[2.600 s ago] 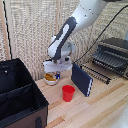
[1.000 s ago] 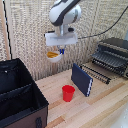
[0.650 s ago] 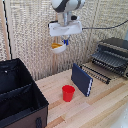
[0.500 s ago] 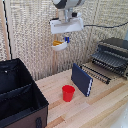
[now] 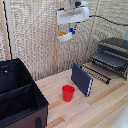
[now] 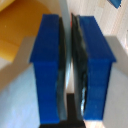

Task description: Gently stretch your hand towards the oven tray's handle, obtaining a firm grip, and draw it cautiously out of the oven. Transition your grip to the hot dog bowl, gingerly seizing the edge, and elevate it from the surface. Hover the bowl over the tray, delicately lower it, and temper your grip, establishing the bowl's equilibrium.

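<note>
Gripper (image 5: 70, 31) pinching the hot dog bowl (image 5: 64, 36) by its rim, we log it high above the table (image 5: 100, 107), oven tray (image 5: 100, 71) at four o'clock before the oven (image 5: 112, 52), book (image 5: 81, 79), red cup (image 5: 68, 93), black bin (image 5: 20, 100) at seven o'clock.

One bowl (image 5: 65, 36), one oven (image 5: 113, 54), one rack (image 5: 99, 71), one cup (image 5: 68, 93), one book (image 5: 81, 79), one bin (image 5: 19, 97).

Pale wooden table (image 5: 102, 107) with visible grain. Smooth, shiny red plastic cup (image 5: 68, 93). Matt black fabric bin (image 5: 17, 97). Dark blue book (image 5: 81, 79) with a smooth cover. Dark metal wire oven tray (image 5: 102, 73). White glossy hot dog bowl (image 5: 65, 36). Blue plastic-looking gripper fingers (image 6: 48, 65).
</note>
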Motion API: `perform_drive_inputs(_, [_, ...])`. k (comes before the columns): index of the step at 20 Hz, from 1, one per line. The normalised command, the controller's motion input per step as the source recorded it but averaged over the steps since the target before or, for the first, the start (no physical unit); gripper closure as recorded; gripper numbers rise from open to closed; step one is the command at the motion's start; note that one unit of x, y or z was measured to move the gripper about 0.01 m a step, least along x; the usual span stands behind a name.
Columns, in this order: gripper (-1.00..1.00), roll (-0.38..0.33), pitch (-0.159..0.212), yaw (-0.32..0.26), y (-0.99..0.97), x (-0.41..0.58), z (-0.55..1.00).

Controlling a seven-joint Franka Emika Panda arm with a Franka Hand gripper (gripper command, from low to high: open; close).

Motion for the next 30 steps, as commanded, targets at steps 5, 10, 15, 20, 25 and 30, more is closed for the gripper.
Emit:
perform_drive_inputs(5, [1.00, 0.000, -0.067, -0.170, -0.71, 0.014, 0.37])
perform_drive_inputs(10, [1.00, 0.000, -0.114, -0.139, -0.78, 0.000, 0.25])
perform_drive_inputs(15, [1.00, 0.000, -0.124, -0.134, -0.80, -0.057, 0.09])
perform_drive_inputs(20, [1.00, 0.000, -0.108, -0.149, -0.76, -0.267, -0.17])
perform_drive_inputs(25, [1.00, 0.000, -0.022, -0.147, -0.77, -0.370, -0.35])
perform_drive_inputs(30, [1.00, 0.011, -0.016, -0.144, -0.68, -0.339, -0.51])
